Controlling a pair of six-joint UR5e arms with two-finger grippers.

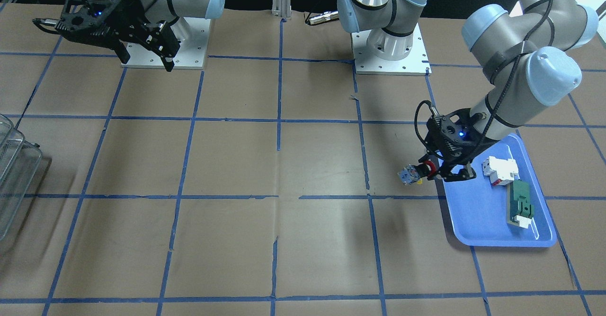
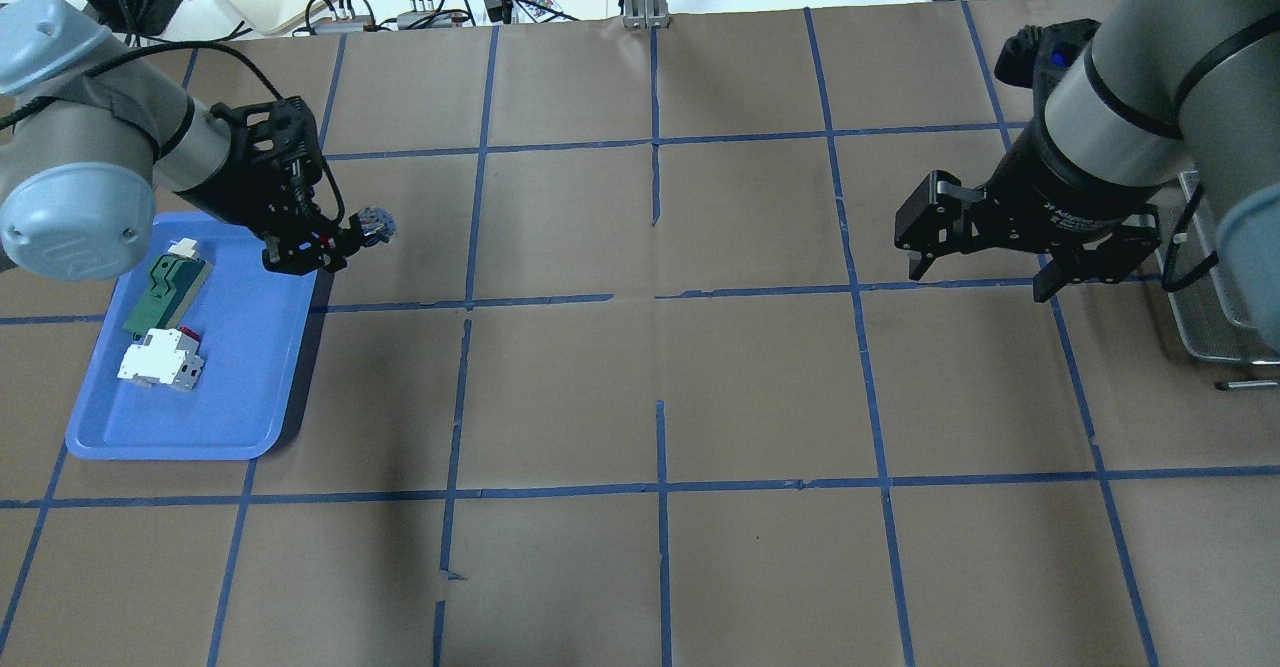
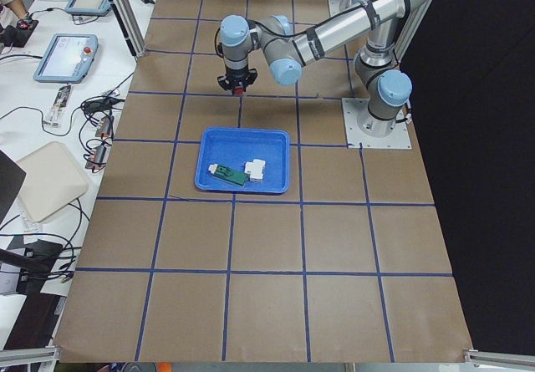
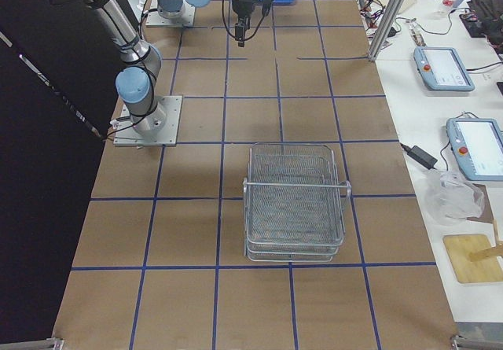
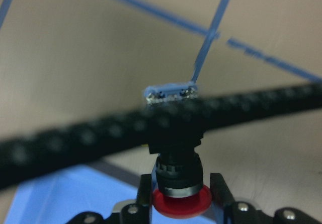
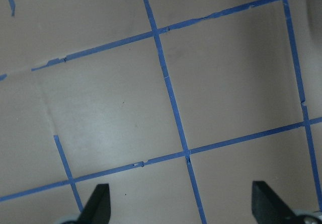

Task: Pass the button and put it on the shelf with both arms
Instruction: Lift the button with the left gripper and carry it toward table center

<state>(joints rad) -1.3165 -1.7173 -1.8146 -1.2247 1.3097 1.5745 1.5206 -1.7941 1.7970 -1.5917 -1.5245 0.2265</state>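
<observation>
We see the left arm's black two-finger gripper (image 1: pixel 430 170) clamped on the small push button with a red cap and clear bluish base (image 1: pixel 410 174). It holds the button in the air just beside the blue plastic tray (image 1: pixel 473 238). The black right gripper (image 2: pixel 980 282) hangs spread wide near the silver wire shelf (image 4: pixel 295 200).

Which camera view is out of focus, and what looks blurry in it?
Left wrist view: a black ribbed cable crosses the frame blurred; the small red-capped push button in the left gripper is sharper. Right wrist view: blue tape lines are crisp.
</observation>
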